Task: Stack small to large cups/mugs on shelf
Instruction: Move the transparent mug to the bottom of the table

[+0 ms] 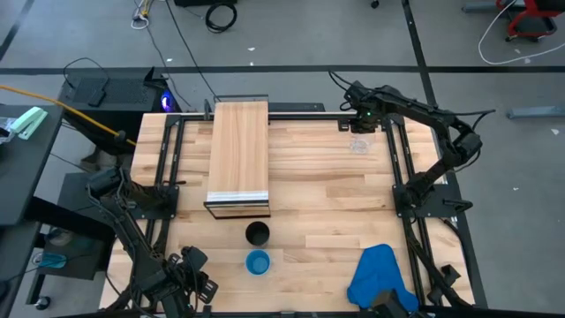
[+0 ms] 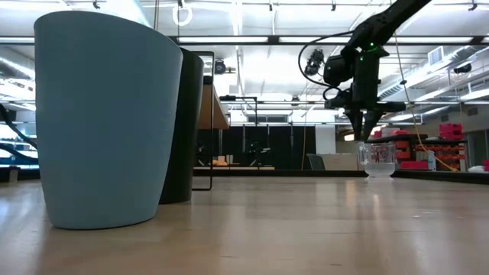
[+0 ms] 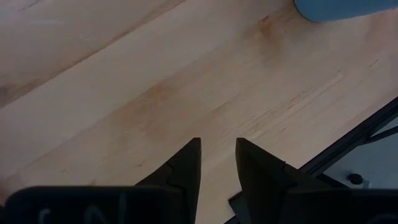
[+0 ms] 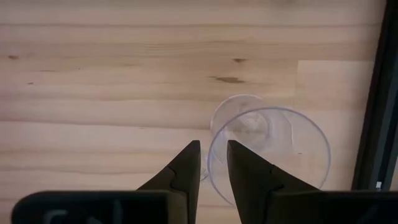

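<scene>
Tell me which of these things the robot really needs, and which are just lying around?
Needed: clear plastic cup under the right gripper, blue cup, black cup, wooden shelf.
Lying about: blue cloth. The left gripper waits near the table's front-left corner.

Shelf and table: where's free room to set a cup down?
Shelf top is bare. Open tabletop lies between shelf and clear cup, and between blue cup and blue cloth. Crowded: black cup sits just before the shelf's front; right gripper hangs over the clear cup.

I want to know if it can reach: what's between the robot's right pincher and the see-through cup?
Nothing. In the low view, the right gripper hangs just above the clear cup, only air between.
</scene>
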Motion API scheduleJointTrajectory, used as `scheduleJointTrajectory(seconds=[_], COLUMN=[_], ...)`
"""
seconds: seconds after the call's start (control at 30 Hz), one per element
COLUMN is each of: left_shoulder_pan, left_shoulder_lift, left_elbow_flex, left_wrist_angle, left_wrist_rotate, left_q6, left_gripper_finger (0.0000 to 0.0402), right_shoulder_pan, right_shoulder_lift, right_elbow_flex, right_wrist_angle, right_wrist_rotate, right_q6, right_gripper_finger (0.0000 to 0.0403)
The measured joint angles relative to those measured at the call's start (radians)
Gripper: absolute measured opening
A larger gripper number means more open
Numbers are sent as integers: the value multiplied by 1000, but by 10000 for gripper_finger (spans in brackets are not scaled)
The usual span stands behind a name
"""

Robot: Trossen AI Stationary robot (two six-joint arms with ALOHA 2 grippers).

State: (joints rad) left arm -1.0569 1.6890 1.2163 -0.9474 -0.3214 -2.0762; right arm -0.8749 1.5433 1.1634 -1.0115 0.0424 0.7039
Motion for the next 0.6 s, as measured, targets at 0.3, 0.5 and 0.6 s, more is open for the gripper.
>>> scheduleJointTrajectory(seconds=[0.3, 0.5, 0.6], left_shoulder_pan=[0, 0, 0], left_shoulder_lift=[0, 0, 0], left_elbow_flex=[0, 0, 0], left_wrist_angle=[0, 0, 0], left_wrist_rotate=[0, 0, 0], left_q6=[-1, -1, -2], left_gripper_finger=[107, 107, 107], right_shoulder_pan=[-3, -3, -3], right_shoulder_lift=[5, 3, 0], right_elbow_flex=[-89, -84, -82], right_wrist_angle=[51, 65, 70], right_wrist_rotate=[-17, -17, -18], right_q6=[37, 34, 29], right_gripper_finger=[87, 87, 87])
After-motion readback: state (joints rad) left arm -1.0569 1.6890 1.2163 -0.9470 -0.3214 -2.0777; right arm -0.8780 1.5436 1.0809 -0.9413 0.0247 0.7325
